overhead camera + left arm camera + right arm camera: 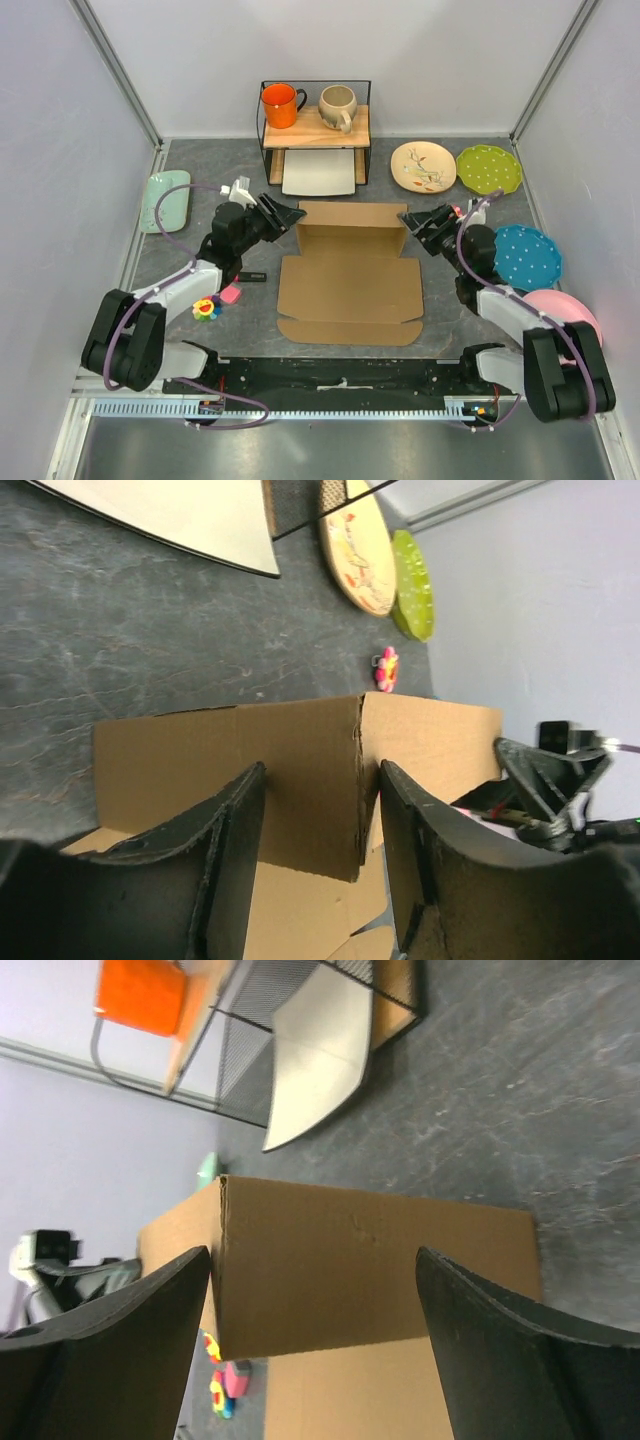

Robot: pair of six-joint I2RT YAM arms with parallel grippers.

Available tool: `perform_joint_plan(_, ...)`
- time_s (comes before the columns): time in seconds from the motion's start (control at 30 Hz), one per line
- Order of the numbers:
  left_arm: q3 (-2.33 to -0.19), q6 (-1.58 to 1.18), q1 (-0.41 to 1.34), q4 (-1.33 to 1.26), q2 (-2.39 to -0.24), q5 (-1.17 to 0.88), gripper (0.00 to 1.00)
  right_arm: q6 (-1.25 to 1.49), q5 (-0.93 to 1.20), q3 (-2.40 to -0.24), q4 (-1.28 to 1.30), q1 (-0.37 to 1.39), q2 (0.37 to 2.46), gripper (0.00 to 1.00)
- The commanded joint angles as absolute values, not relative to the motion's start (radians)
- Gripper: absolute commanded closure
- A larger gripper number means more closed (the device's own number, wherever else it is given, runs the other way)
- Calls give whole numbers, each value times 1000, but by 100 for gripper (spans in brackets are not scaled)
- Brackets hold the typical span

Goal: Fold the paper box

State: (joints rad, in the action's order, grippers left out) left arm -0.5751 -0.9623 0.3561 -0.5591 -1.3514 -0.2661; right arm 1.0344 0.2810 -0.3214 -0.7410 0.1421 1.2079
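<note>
The paper box [350,285] is set mid-tabletop [230,160], back wall raised toward 12 o'clock, flanked by the left gripper [292,215], half-spread, and the right gripper [410,220], wide — nothing held. The wall may be toppled by uneven pushing.

Table: dark grey stone-look tabletop [215,160]
Centre: brown cardboard paper box [350,285]
Far edge: black wire rack [312,130], cream plate [423,166], green dotted plate [489,169]
Right edge: blue dotted plate [527,254], pink plate [565,308]
Left edge: mint-green tray [165,200]

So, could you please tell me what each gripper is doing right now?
Left gripper: open, at the paper box's corner.
Right gripper: open, holding nothing.
</note>
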Motion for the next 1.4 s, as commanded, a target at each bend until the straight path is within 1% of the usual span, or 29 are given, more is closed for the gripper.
perform_joint_plan(0.0,-667,-821,356,-131,-1281,-179,43,838,172,-504,-187,137,1105,9)
perform_joint_plan(0.03,-713,-815,356,-103,-1275,-184,38,806,167,-570,-132,137,1104,8)
perform_joint_plan(0.13,-803,-787,354,-46,-1267,-192,29,759,167,-673,-30,137,1126,7)
perform_joint_plan(0.2,-836,-762,356,-8,-1250,-192,24,744,161,-686,-11,135,1109,7)
perform_joint_plan(0.3,-870,-742,350,28,-1214,-186,13,712,126,-709,33,138,1063,6)
perform_joint_plan(0.4,-903,-730,339,67,-1162,-158,10,646,54,-790,105,164,1026,6)
perform_joint_plan(0.43,-914,-724,337,78,-1137,-146,10,606,23,-854,126,216,1017,5)
perform_joint_plan(0.47,-914,-709,336,89,-1112,-106,10,563,-21,-895,149,260,1014,2)
perform_joint_plan(0.5,-910,-706,336,121,-1086,-80,10,441,-161,-941,211,322,1023,2)
perform_joint_plan(0.53,-884,-709,337,133,-1016,-51,10,380,-229,-1036,239,465,1040,2)
perform_joint_plan(0.57,-859,-716,337,141,-979,-4,10,324,-315,-1083,270,541,1087,2)
perform_joint_plan(0.6,-795,-732,337,159,-935,35,11,201,-457,-1127,328,689,1116,2)
perform_joint_plan(0.63,-758,-771,336,167,-857,61,11,143,-556,-1196,348,763,1152,2)
perform_joint_plan(0.67,-720,-787,337,175,-809,87,12,80,-645,-1221,366,835,1225,2)
perform_joint_plan(0.7,-648,-801,337,195,-770,98,12,19,-731,-1236,364,965,1258,2)
perform_joint_plan(0.73,-614,-827,337,210,-735,110,13,-141,-884,-1226,342,1021,1288,2)
perform_joint_plan(0.77,-583,-837,337,228,-657,129,13,-214,-937,-1212,313,1072,1346,2)
perform_joint_plan(0.8,-530,-847,337,254,-623,144,13,-279,-995,-1198,275,1150,1379,2)
perform_joint_plan(0.83,-508,-851,337,296,-585,158,13,-395,-1114,-1193,258,1182,1411,2)
perform_joint_plan(0.87,-491,-848,339,320,-524,185,13,-428,-1155,-1192,241,1204,1461,2)
perform_joint_plan(0.97,-454,-839,336,400,-407,225,13,-462,-1161,-1183,236,1223,1491,2)
perform_joint_plan(1.1,-436,-825,337,459,-318,248,13,-479,-1181,-1158,226,1226,1526,2)
perform_joint_plan(1.23,-422,-828,336,479,-299,238,13,-537,-1216,-1138,169,1220,1595,2)
perform_joint_plan(1.37,-417,-841,336,494,-302,227,13,-629,-1253,-1127,57,1203,1675,2)
